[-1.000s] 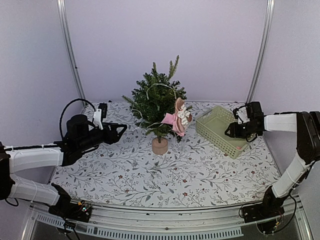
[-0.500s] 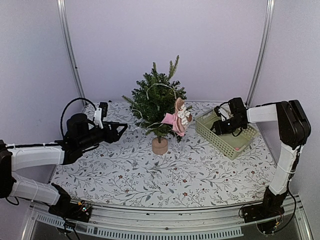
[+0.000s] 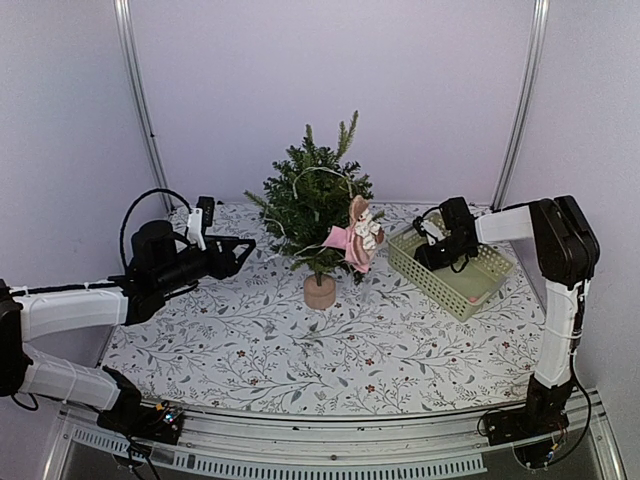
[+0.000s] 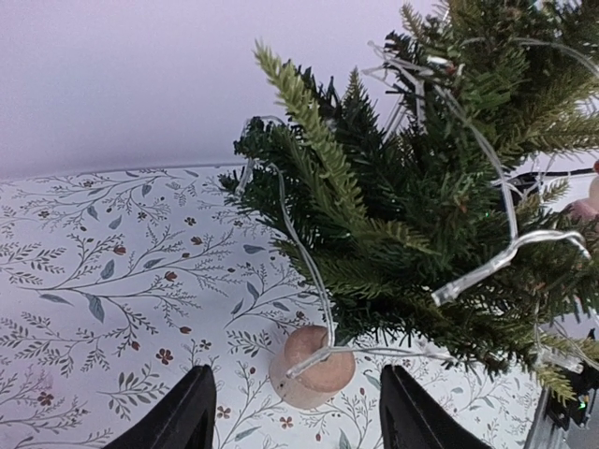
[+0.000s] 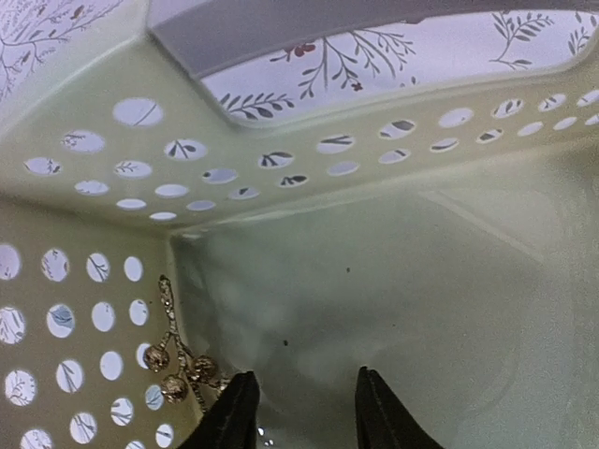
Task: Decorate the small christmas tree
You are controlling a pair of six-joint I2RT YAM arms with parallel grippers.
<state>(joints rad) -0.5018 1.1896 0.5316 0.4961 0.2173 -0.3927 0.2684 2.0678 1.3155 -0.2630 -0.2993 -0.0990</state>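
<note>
Two-finger left gripper: well above the table, left of the tree, pointing at it; jaws spread wide, nothing between them, nothing touched.
Left fingers: dark, at the bottom edge of the wrist view, with the tree's foot framed in the gap beyond them.
Cloth: white with a print of leafy twigs and small red flowers, covering the table top.
Tree: upright near the middle of the table, toward the back wall; dense dark-green branches, one lighter tip sticking up at the top.
Base: small tan cylinder, standing on the cloth, well apart from both grippers.
Light string: clear wire looped through the branches, one strand dropping down to the base.
Pink ornament: hanging on the tree's right side, among the lower branches.
Basket: pale green, walls full of round holes, on the cloth right of the tree, set at an angle.
Right gripper: reaching down inside the basket near its left end; fingers apart, only the basket floor in the gap, pinching nothing.
Gold bead sprig: lying in the basket's corner, just left of the right gripper's fingertips; contact impossible to tell.
</note>
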